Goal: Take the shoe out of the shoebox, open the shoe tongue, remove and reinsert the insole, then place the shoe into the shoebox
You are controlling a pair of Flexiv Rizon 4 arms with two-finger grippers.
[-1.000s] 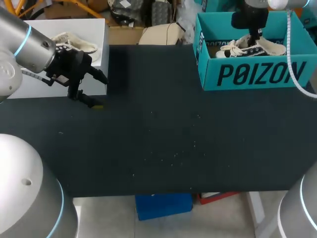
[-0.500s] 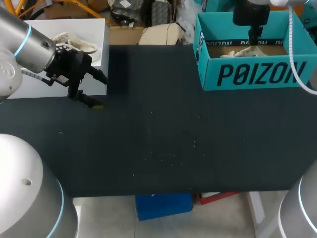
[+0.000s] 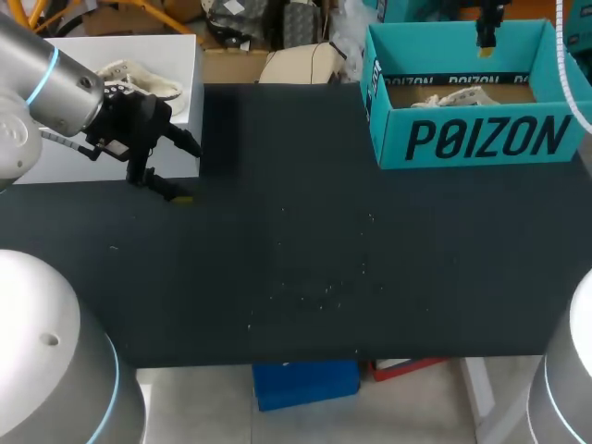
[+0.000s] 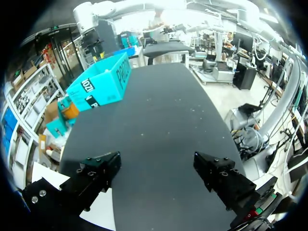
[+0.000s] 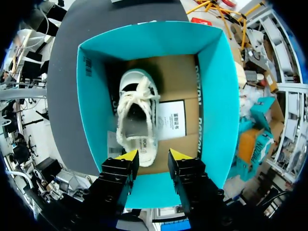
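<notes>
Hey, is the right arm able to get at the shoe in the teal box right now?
Probably yes. The right gripper hangs open above the open-topped shoebox, and the shoe lies on its floor with nothing over it. A straight drop looks free.

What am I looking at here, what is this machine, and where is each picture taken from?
It is a two-armed robot at a black table. The wide picture looks down from above and behind it. Each round picture comes from a camera on one wrist. The left arm is near a white box, and its jaws are open and empty over the table. The right arm holds its yellow-tipped jaws open above a teal cardboard shoebox. Inside the shoebox, a white lace-up canvas shoe sits on its sole. Nothing is held by either arm.
</notes>
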